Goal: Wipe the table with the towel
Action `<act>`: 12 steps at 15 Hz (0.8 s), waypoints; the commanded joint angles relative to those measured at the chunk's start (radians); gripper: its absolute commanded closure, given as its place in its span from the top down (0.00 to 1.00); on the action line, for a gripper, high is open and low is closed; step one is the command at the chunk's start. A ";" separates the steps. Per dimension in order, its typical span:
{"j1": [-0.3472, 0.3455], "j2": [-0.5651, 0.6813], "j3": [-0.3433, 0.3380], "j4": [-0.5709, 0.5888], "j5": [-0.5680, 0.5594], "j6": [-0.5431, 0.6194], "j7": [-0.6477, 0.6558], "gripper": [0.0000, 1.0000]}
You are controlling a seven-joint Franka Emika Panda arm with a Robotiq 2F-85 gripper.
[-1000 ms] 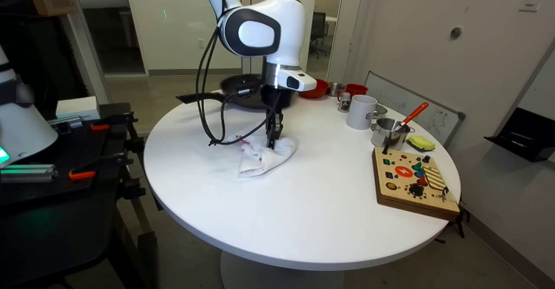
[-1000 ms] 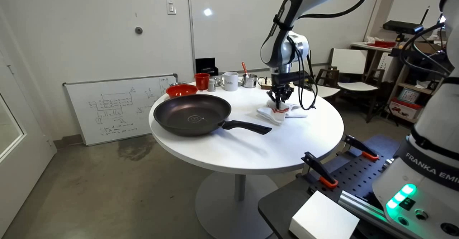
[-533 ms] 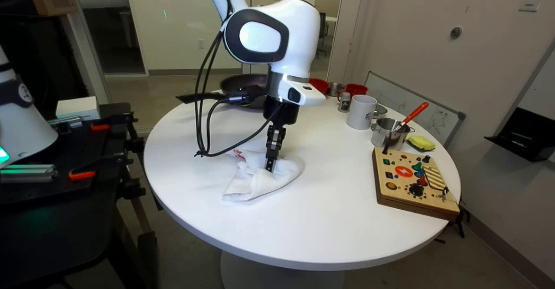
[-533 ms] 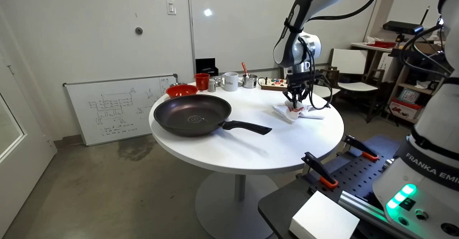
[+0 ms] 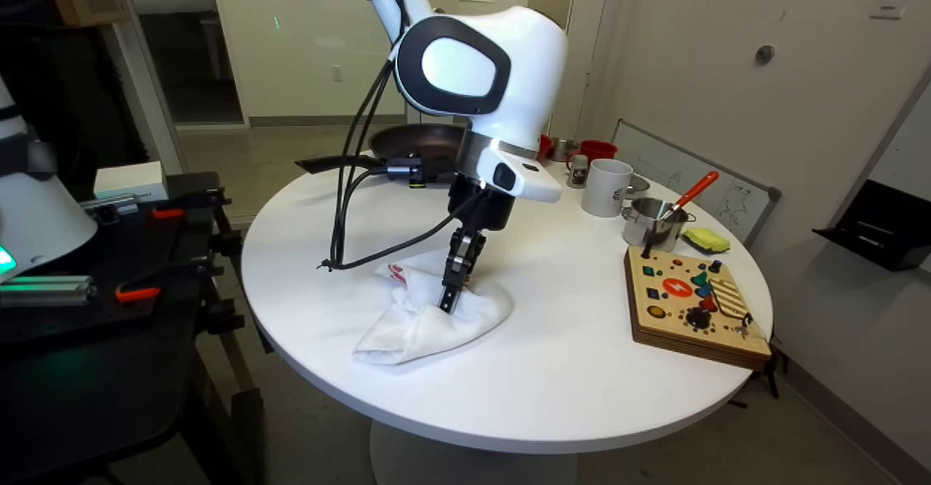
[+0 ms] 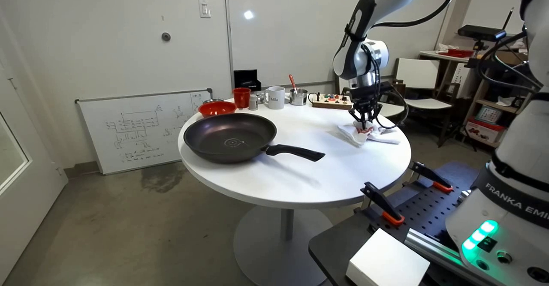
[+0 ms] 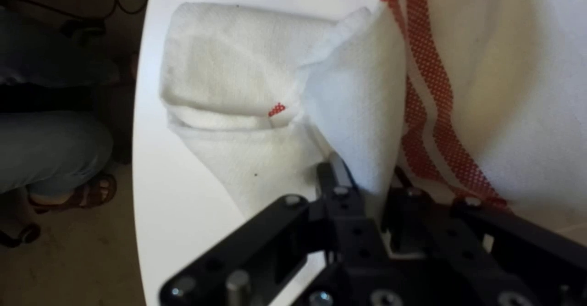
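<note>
The white towel (image 5: 407, 329) with red stripes lies bunched and folded on the round white table (image 5: 553, 383). It also shows in an exterior view (image 6: 386, 137) and fills much of the wrist view (image 7: 220, 63). My gripper (image 5: 449, 303) points down at a tilt, with its fingertips in the towel at table level. In the wrist view, my gripper (image 7: 369, 175) has a raised fold of the towel pinched between its two fingers. The fingertips are partly hidden by the cloth. The gripper also shows in an exterior view (image 6: 363, 122).
A dark frying pan (image 6: 231, 138) stands with its handle toward the towel side. A wooden knob board (image 5: 698, 310), steel pot (image 5: 649, 225), yellow sponge (image 5: 705, 240), white mug (image 5: 606, 188), red cup (image 6: 242, 97) and red bowl (image 6: 217, 108) stand along the rim. A person's legs (image 7: 50, 147) show beyond the table edge.
My gripper has dragged the towel across the table, away from the pan and toward the near edge in an exterior view. The gripper has tilted more. It has kept its hold.
</note>
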 commanded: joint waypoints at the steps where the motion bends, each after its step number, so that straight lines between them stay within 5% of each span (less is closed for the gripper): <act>1: -0.019 0.157 0.070 0.094 0.012 0.042 -0.008 0.07; 12: 0.041 0.087 0.343 0.093 0.078 0.154 -0.208 0.07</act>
